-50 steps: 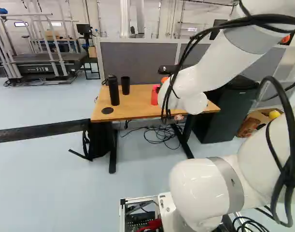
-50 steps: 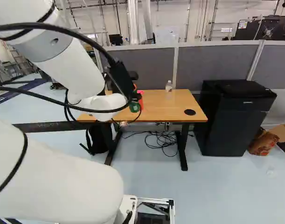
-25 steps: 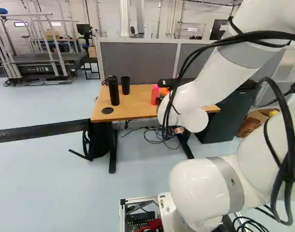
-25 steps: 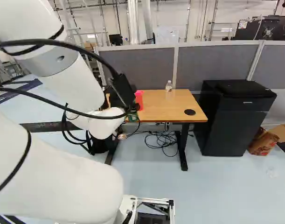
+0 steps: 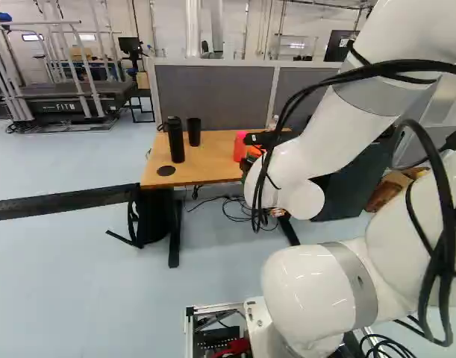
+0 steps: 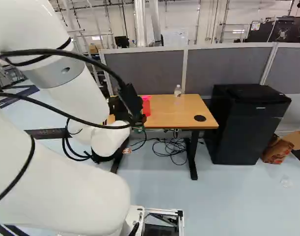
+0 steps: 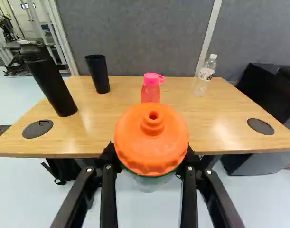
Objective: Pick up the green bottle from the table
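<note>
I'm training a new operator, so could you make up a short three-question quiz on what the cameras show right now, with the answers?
1. Multiple choice: what is between the fingers of the gripper?
a) nothing
b) an orange-lidded bottle
c) a clear bottle
2. True or false: in the wrist view, the black tumbler stands between the tall black bottle and the pink-capped bottle.
3. Count: how many round black discs are set in the tabletop in the wrist view?

Key: 1 b; 2 true; 3 two.
</note>
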Available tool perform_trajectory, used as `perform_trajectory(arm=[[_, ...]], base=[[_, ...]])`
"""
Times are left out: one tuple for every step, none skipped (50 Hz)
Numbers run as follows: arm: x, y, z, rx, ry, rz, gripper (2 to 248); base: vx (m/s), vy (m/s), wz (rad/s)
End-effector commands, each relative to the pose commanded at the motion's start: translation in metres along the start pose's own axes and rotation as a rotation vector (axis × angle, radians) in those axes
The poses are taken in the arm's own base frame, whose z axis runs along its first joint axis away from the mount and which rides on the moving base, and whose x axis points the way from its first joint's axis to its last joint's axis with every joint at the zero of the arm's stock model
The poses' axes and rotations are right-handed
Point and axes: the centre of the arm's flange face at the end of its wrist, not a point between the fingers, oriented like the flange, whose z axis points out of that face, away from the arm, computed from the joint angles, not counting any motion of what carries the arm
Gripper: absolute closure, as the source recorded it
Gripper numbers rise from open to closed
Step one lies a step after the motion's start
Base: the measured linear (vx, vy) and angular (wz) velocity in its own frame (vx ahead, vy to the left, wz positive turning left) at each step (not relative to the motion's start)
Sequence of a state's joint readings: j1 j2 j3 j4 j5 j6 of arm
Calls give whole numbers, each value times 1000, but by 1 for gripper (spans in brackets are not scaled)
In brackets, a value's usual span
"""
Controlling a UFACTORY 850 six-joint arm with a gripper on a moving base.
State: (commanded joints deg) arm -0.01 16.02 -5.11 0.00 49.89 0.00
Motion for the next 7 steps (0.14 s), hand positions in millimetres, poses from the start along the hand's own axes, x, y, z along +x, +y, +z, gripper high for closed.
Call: perform_trajectory(arm=[[0,0,0,0,0,0,130],[0,0,0,0,0,0,130],[-1,0,0,0,0,0,130],[-1,0,0,0,0,0,130],[-1,0,0,0,0,0,130],[-1,0,0,0,0,0,130],[-1,0,0,0,0,0,130]], base=[[0,0,0],[0,0,0],[0,0,0],[0,0,0],[0,0,0],[0,0,0],[0,0,0]])
